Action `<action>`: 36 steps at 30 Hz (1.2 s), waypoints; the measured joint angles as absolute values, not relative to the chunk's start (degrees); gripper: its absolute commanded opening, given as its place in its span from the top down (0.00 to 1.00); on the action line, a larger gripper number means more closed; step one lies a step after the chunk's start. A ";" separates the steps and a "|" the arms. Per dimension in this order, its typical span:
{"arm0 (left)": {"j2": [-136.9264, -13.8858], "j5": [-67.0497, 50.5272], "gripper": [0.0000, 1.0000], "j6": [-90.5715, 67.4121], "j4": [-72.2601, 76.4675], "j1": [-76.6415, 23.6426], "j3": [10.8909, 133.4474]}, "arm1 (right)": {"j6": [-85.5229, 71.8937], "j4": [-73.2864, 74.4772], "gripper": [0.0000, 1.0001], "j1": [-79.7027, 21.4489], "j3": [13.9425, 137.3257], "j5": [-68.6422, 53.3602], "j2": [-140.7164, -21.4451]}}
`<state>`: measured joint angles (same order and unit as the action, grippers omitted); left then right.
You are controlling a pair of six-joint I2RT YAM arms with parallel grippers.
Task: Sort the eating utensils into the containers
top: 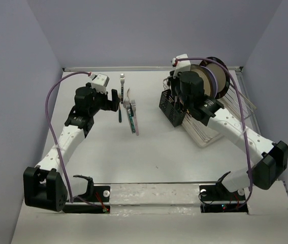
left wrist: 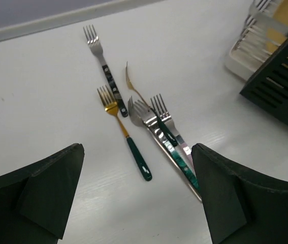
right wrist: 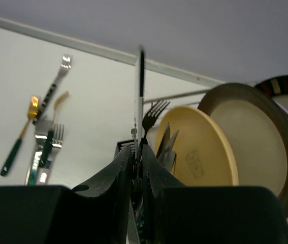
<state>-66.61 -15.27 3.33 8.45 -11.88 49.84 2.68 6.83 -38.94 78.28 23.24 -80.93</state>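
Several forks lie on the white table: one with a black patterned handle [left wrist: 104, 63], a gold one with a dark green handle [left wrist: 127, 136], and a pile of silver and green-handled forks [left wrist: 164, 133]; the pile also shows in the top view [top: 131, 115]. My left gripper [left wrist: 136, 203] is open and empty, high over the table just short of them. The black perforated caddy [top: 169, 108] stands beside the dish rack and holds a fork [right wrist: 154, 115] and knives [right wrist: 167, 144]. My right gripper [right wrist: 138, 158] is right over the caddy, shut on a slim upright silver utensil [right wrist: 139, 94].
A wire dish rack [top: 220, 114] with round plates [right wrist: 199, 147] stands right behind the caddy at the right. The caddy's corner [left wrist: 281, 86] and the rack [left wrist: 253, 43] lie at the right of the left wrist view. Grey walls enclose the table.
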 measured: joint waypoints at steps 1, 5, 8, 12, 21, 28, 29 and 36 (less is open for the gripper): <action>-67.77 -14.17 0.01 3.55 8.16 -11.90 49.84 | 3.07 9.08 1.00 -38.96 78.26 25.76 -81.89; -72.29 -10.11 0.01 4.40 6.55 -11.90 49.84 | 3.68 13.08 1.00 -38.98 78.26 30.55 -84.73; -74.26 -8.38 0.01 4.93 5.82 -11.90 49.84 | 3.66 15.73 1.00 -38.92 78.26 32.25 -85.93; -76.07 -7.20 0.01 5.34 5.76 -11.90 49.84 | 3.42 16.95 1.00 -38.61 78.26 32.67 -85.95; -79.42 -6.59 0.01 5.58 5.72 -11.92 49.84 | 1.65 19.99 0.93 -37.15 78.24 30.98 -87.48; -82.21 -5.43 0.08 5.69 5.72 -13.13 50.54 | -1.37 22.76 0.43 -36.64 77.34 29.52 -88.90; -83.46 -5.17 0.12 5.76 5.72 -13.63 51.05 | -1.69 22.85 0.38 -36.56 77.23 29.47 -88.90; -93.89 -2.94 0.22 5.61 4.75 -14.92 56.97 | -2.83 23.66 0.36 -36.38 77.06 29.54 -88.90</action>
<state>-93.89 -2.94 5.61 4.75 -14.92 56.97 -2.83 23.66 -36.38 77.06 29.54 -88.90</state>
